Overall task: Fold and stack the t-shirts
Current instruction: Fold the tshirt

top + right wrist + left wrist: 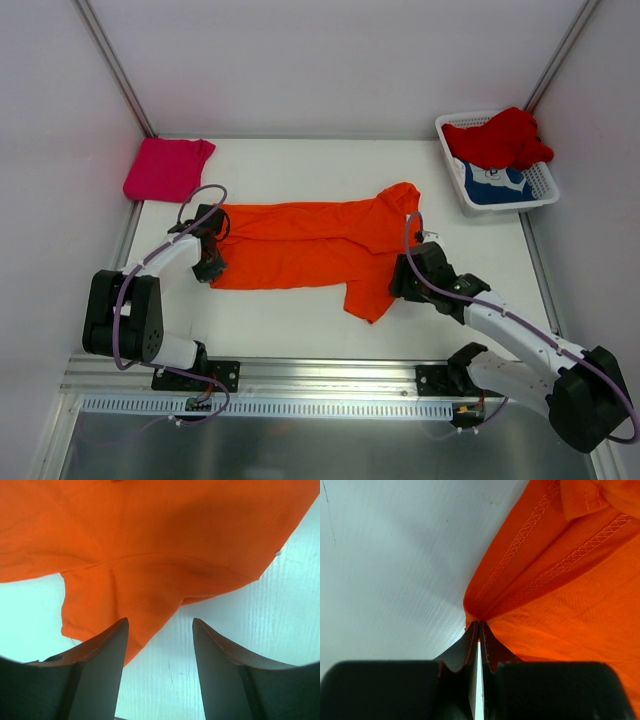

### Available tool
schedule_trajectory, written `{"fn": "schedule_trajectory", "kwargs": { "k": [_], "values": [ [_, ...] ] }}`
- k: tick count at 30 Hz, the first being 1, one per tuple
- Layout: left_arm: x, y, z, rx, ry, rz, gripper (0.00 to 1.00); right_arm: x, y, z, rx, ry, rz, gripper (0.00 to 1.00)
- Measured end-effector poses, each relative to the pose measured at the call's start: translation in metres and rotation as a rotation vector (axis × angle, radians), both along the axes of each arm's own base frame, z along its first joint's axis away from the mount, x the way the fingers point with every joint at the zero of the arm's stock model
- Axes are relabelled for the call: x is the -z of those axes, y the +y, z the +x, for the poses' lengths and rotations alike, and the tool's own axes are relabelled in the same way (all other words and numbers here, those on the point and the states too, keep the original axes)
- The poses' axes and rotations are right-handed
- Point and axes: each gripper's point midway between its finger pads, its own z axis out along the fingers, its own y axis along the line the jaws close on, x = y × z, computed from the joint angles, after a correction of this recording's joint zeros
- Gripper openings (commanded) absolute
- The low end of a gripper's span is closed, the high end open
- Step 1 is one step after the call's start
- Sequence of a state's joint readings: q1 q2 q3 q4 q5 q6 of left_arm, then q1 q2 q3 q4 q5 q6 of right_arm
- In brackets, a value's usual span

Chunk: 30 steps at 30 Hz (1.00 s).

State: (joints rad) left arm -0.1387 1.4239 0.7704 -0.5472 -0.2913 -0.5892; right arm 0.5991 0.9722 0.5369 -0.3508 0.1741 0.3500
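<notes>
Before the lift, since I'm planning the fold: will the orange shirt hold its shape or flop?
Probably floppy: the orange shirt bunches into folds where the left jaws pinch it. Likely thin and light, judging by its flat, wrinkled lie. Unpinched parts should sag and drag.

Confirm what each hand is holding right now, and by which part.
The left hand is shut on the orange t-shirt, pinching it at its hem end. The right hand is open beside the shirt, holding nothing.
</notes>
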Motion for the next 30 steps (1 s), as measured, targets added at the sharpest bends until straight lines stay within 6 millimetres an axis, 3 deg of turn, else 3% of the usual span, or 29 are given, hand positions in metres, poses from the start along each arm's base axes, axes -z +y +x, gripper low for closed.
{"fn": "schedule_trajectory", "kwargs": {
  "k": [8, 17, 23, 30],
  "values": [
    [0.000, 0.000, 0.000, 0.000, 0.002, 0.000, 0.00, 0.024, 0.007, -0.030, -0.070, 0.074, -0.033, 0.57],
    [0.000, -0.003, -0.002, 0.013, 0.006, 0.001, 0.00, 0.028, 0.010, -0.059, -0.105, 0.074, -0.039, 0.57],
    [0.000, -0.004, -0.002, 0.018, 0.009, 0.002, 0.00, 0.039, 0.018, -0.064, -0.137, 0.076, -0.067, 0.58],
    [0.001, -0.007, -0.003, 0.032, 0.015, 0.005, 0.00, 0.040, 0.055, -0.051, -0.106, -0.004, 0.152, 0.58]
  ]
}}
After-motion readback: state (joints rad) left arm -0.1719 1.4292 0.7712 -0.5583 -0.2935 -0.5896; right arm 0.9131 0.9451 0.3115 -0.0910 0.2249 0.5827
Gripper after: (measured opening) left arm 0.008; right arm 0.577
